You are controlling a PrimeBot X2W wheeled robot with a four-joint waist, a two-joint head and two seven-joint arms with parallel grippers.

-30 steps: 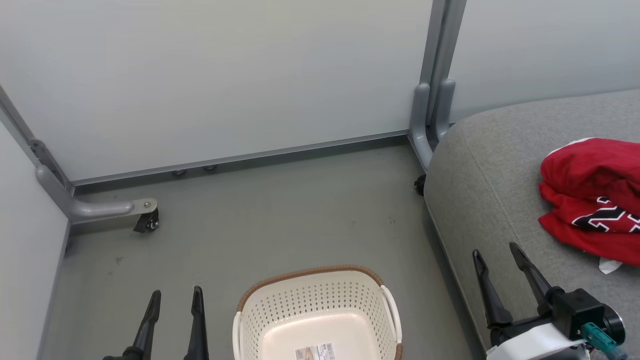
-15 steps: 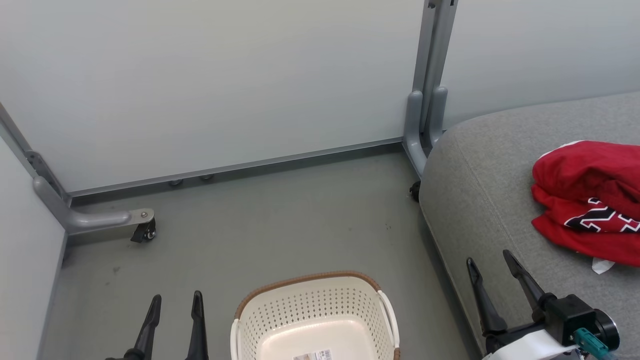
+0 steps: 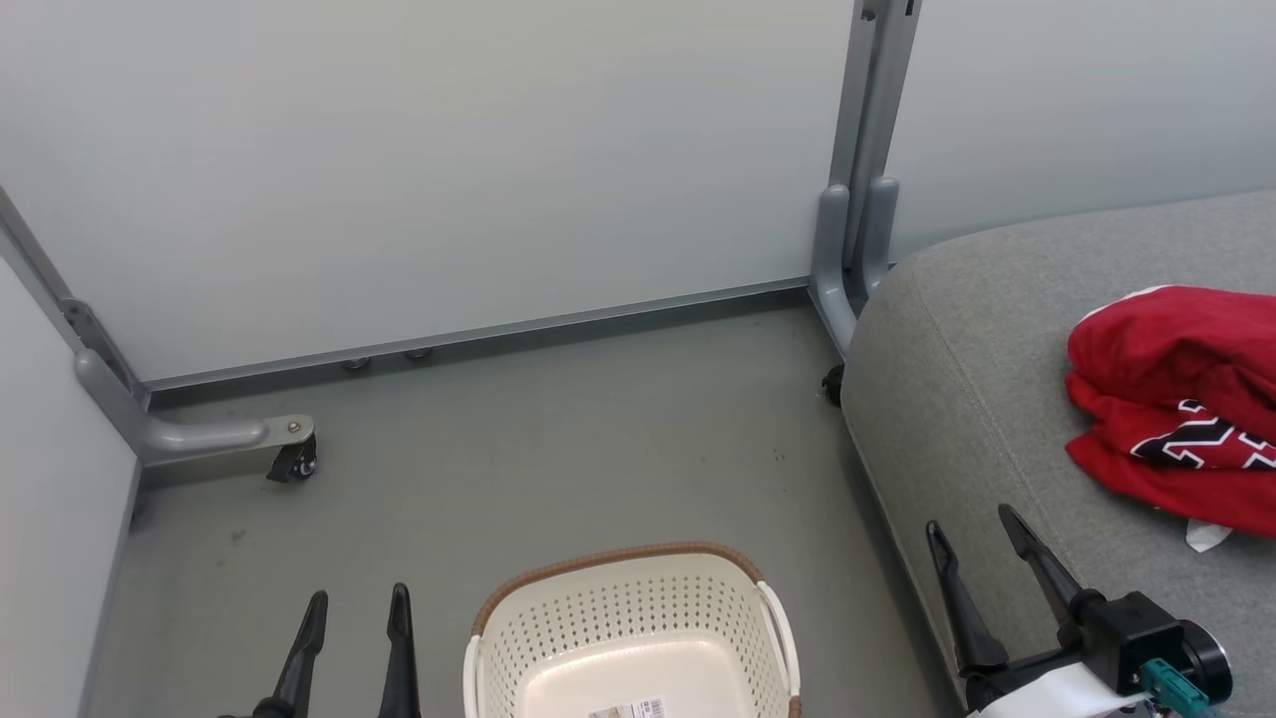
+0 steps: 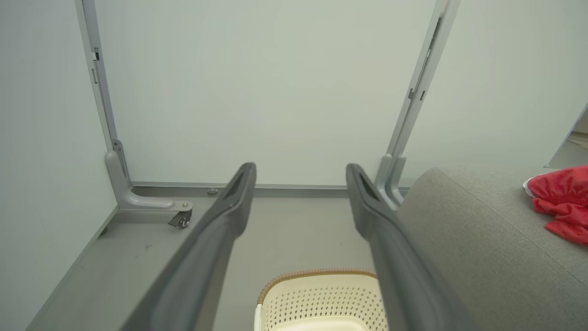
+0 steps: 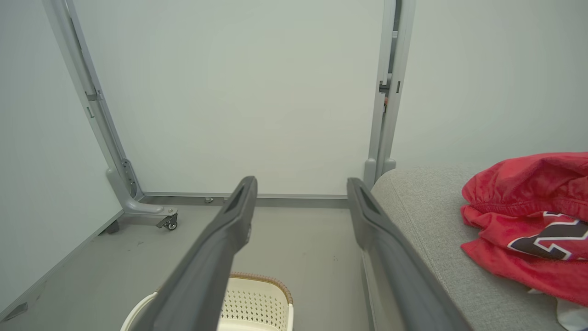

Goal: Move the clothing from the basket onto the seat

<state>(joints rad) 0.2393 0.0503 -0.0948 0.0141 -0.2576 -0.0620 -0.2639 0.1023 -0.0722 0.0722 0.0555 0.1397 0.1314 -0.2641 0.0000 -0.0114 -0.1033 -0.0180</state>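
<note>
- The clothing [image 3: 1176, 399] lay heaped on the seat [image 3: 957, 399], toward its right side in the head view, well apart from the basket [image 3: 618, 608].
- The heap was red in 2 layers: a plain rumpled piece on top and a jersey beneath it.
- The jersey's lettering [image 5: 546, 241] was black with a white outline. Folds hid most of it, so only angular fragments showed and no word or number could be read in full.
- A small white scrap [image 3: 1206, 536] poked out at the near edge of the heap; no writing on it could be made out.
- The basket stood on the grey floor [image 3: 548, 449], just left of the seat's edge, with its brown rim facing the partition panel [image 3: 449, 150].
- A paper label [image 3: 626, 710] sat on the basket's bare base, cut by the frame edge, its print too small to read.
- The left gripper [image 3: 359, 592] hung over the floor just left of the basket, its 2 fingers spread wide and holding nothing.
- The right gripper [image 3: 969, 518] hung over the seat's near left edge, its fingers likewise wide apart and empty, near the clothing but not touching it.
- A caster [image 3: 299, 461] sat under the partition's foot at the far left.
</note>
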